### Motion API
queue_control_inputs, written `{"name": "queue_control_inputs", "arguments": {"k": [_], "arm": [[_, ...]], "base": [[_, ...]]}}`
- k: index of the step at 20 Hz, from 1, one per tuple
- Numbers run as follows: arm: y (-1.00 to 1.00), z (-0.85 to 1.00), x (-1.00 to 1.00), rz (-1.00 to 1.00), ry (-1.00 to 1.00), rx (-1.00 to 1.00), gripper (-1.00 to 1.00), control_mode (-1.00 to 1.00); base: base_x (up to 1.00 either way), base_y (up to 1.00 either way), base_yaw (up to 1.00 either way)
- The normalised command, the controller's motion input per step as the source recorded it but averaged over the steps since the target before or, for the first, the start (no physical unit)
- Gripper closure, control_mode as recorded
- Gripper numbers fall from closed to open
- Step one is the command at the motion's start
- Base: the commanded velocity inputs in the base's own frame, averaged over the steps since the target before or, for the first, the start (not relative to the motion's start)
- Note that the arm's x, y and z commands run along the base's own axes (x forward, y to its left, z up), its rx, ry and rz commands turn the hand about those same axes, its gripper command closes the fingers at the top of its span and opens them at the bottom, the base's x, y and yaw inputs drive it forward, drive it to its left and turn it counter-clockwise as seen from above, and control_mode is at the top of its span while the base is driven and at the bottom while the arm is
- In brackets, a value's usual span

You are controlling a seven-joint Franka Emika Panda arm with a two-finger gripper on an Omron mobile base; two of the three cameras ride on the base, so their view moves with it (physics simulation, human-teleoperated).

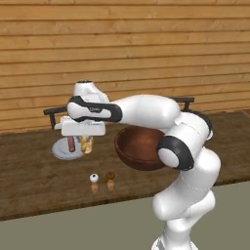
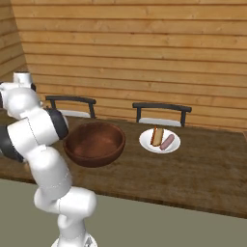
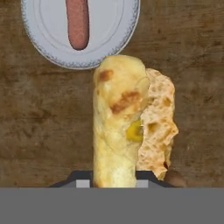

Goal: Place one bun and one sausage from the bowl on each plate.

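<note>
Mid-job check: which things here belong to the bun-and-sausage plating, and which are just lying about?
Job: yellowish bun in the gripper; left plate with sausage; bowl; right plate with orange bun and sausage.

Lying about: two shakers; chairs.

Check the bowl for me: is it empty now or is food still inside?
Empty. The right base view looks into the bowl and shows bare wood; the last bun hangs in the gripper just right of the left plate.
</note>
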Motion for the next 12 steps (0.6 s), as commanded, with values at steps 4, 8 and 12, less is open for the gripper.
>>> {"name": "queue_control_inputs", "arguments": {"k": [4,8,12], "arm": [[-0.04,-0.06,0.55,-0.01,0.03,0.00,1.00,-1.00],[0.00,-0.44,0.60,0.00,0.00,-0.02,1.00,-1.00],[0.07,-0.52,0.55,0.00,0.00,-0.05,1.00,-1.00]], "base": [[0.00,0.00,0.00],[0.00,0.00,0.00],[0.00,0.00,0.00]]}}
